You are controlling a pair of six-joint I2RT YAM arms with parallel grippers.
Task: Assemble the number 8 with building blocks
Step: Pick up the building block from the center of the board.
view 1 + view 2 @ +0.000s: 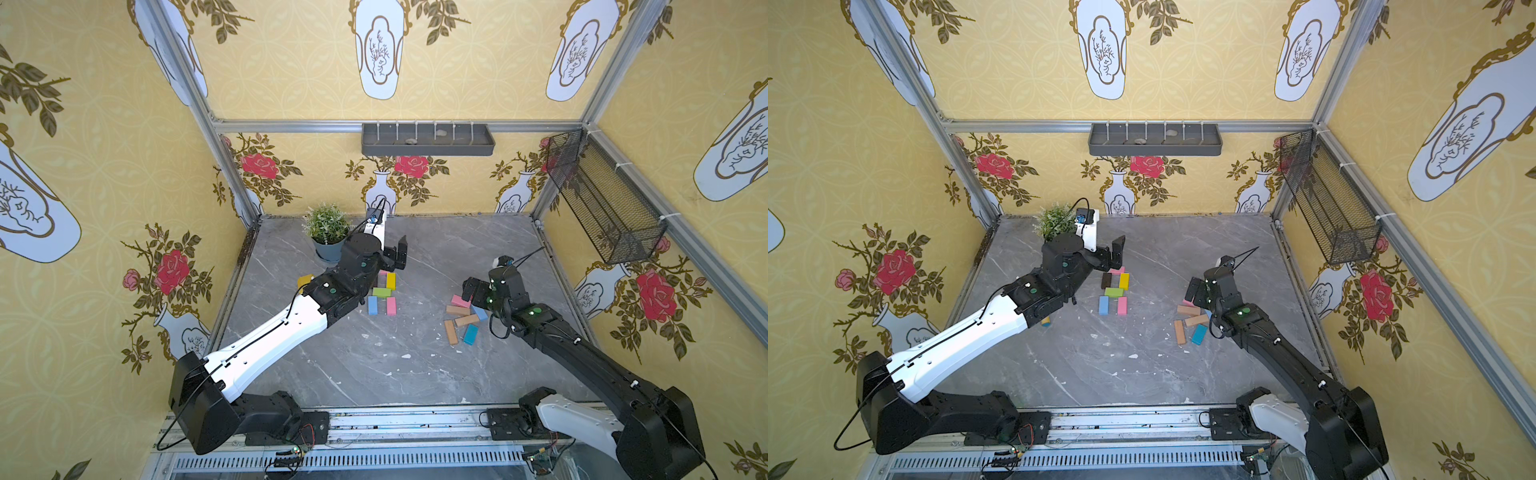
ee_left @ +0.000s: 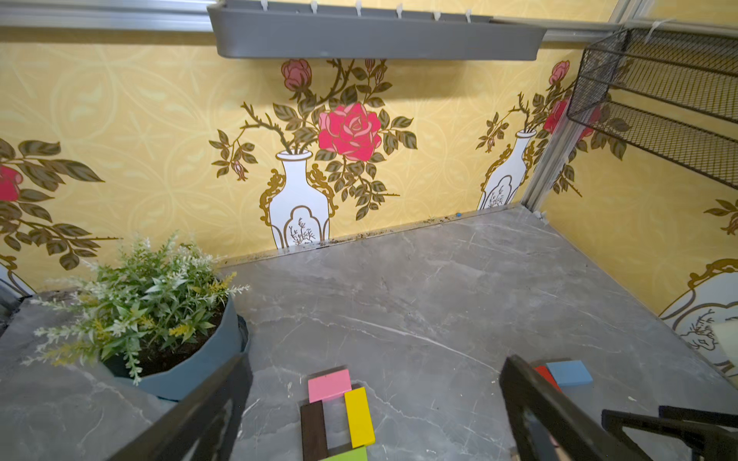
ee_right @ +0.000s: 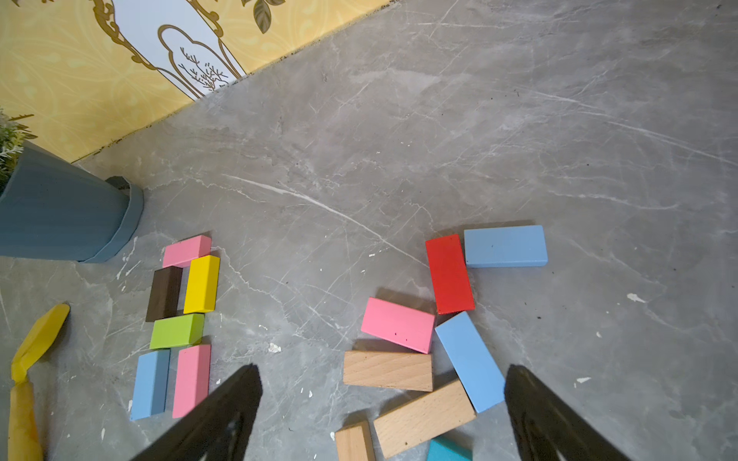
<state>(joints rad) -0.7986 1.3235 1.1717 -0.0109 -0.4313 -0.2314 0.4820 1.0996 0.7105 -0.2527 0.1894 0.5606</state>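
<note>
Nearly done: beside the plant pot (image 3: pixel 60 215), lying flat, pink block (image 3: pixel 186 250) as top, brown block (image 3: pixel 163 293) and yellow block (image 3: pixel 201 284) as sides, green block (image 3: pixel 177 331) as middle, blue block (image 3: pixel 150 384) and second pink block (image 3: pixel 191 381) as lower sides, no bottom bar yet. Next calls for the right gripper (image 1: pixel 473 291), jaws apart and empty over the loose pile (image 3: pixel 387 371), to lay one piece across those lower ends; left gripper (image 1: pixel 398 254) wide apart, empty, near the figure's top. Partly hidden from above: figure behind the left arm (image 1: pixel 282 324), pile behind the right arm (image 1: pixel 552 332).
</note>
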